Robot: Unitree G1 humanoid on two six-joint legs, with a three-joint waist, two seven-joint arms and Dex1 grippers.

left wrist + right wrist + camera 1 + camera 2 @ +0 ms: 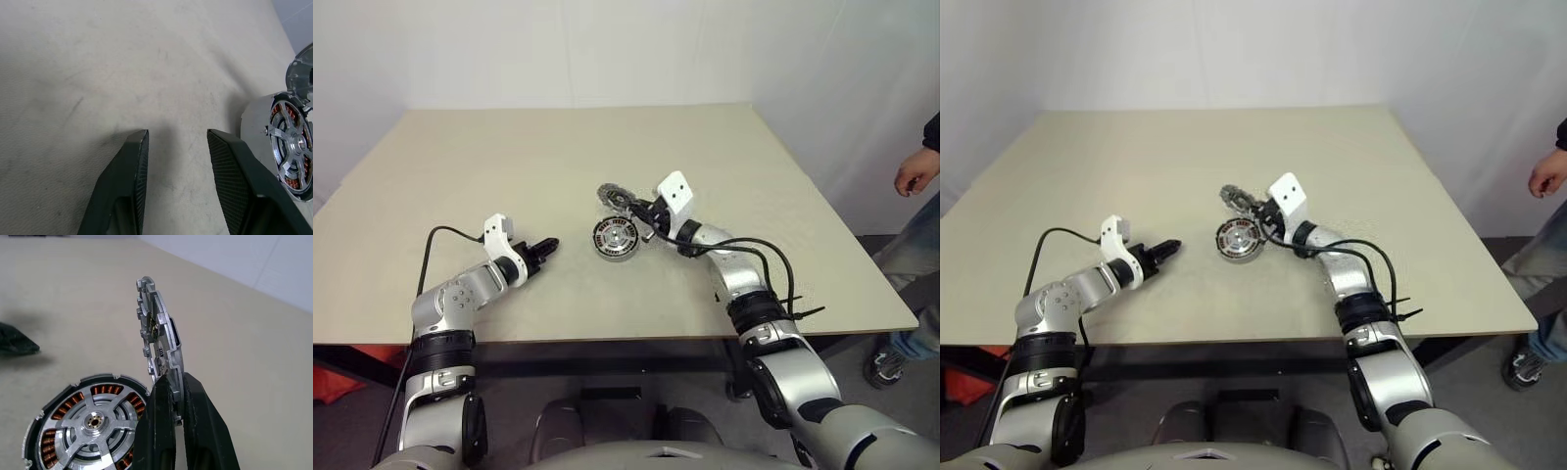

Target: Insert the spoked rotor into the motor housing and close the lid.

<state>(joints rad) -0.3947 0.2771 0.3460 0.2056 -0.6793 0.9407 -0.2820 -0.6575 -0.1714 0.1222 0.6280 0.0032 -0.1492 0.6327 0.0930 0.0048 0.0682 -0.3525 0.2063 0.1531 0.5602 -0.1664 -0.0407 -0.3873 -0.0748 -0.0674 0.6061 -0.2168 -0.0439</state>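
Observation:
The motor housing (615,238) lies flat on the table, copper windings showing around its inside. The spoked rotor (93,421) sits inside it, its silvery spokes level with the rim. My right gripper (171,382) is shut on the edge of the lid (159,342), a notched grey disc held upright on edge just above and behind the housing (58,431). My left gripper (177,134) stands open with nothing between its fingers, low over the table, a short way to the left of the housing (288,147).
The beige table (509,166) has its front edge close to me. A person's hand (915,174) and leg show beyond the table's right edge. A black cable (773,264) loops off my right forearm.

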